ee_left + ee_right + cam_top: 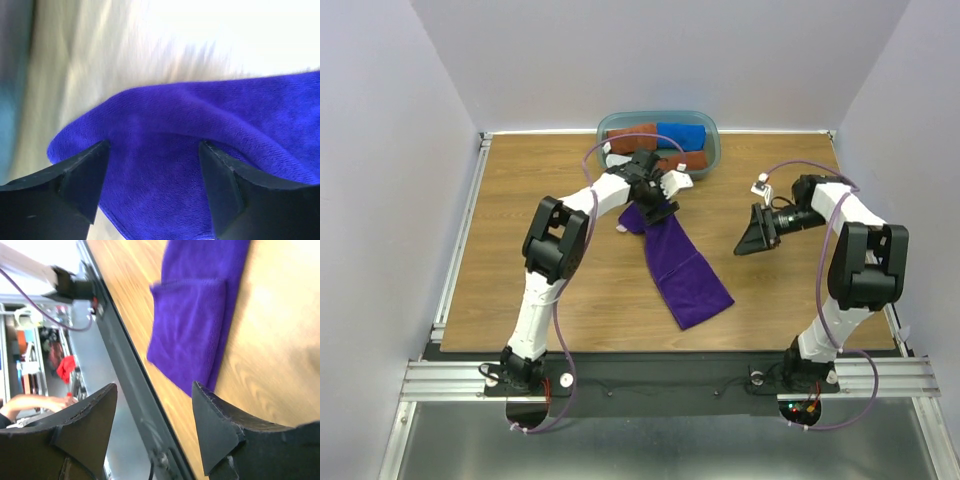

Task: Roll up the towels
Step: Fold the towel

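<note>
Cloth first: holding the left end effector wide open at the far end of the purple towel [685, 270], just off the surface [520, 180], likely to start curling it over; hovering the right end effector [155, 395] spread and empty alongside, leaving the trailing length free.

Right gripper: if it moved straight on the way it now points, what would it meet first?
Most likely the deep purple fuzzy cloth towel, at its folded near end on the wooden table. Nothing else shows in between, though depth is unclear.
</note>
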Action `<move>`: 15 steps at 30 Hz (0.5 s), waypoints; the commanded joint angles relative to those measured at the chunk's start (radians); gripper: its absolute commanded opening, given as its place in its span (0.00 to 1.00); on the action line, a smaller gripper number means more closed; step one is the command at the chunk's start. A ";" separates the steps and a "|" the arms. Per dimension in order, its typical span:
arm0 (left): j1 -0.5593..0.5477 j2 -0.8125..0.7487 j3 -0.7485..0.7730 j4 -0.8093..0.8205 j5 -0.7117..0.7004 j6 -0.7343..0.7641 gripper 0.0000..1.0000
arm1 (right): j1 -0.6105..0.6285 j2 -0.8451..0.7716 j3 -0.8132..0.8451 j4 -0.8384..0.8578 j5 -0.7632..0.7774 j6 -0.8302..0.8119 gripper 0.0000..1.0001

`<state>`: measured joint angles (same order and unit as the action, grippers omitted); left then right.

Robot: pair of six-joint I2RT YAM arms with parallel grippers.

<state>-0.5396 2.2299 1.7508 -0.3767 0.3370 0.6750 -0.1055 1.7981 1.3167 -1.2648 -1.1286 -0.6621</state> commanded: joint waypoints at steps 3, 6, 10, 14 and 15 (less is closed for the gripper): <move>-0.022 0.080 0.200 -0.034 0.028 0.077 0.87 | 0.026 -0.085 -0.114 0.094 0.194 0.085 0.65; -0.008 0.016 0.170 -0.025 0.017 0.063 0.90 | 0.029 -0.079 -0.140 0.155 0.234 0.126 0.58; 0.027 -0.131 0.078 0.012 0.053 -0.015 0.96 | 0.075 -0.066 -0.183 0.254 0.242 0.186 0.51; 0.056 -0.251 -0.036 0.013 0.080 -0.104 0.99 | 0.159 -0.004 -0.215 0.364 0.260 0.285 0.44; 0.066 -0.269 -0.052 0.012 0.097 -0.123 0.99 | 0.173 0.009 -0.221 0.384 0.266 0.300 0.42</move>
<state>-0.5037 2.1242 1.7329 -0.3874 0.3752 0.6430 0.0029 1.7672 1.1137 -1.0164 -0.8917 -0.4492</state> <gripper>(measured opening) 0.985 0.432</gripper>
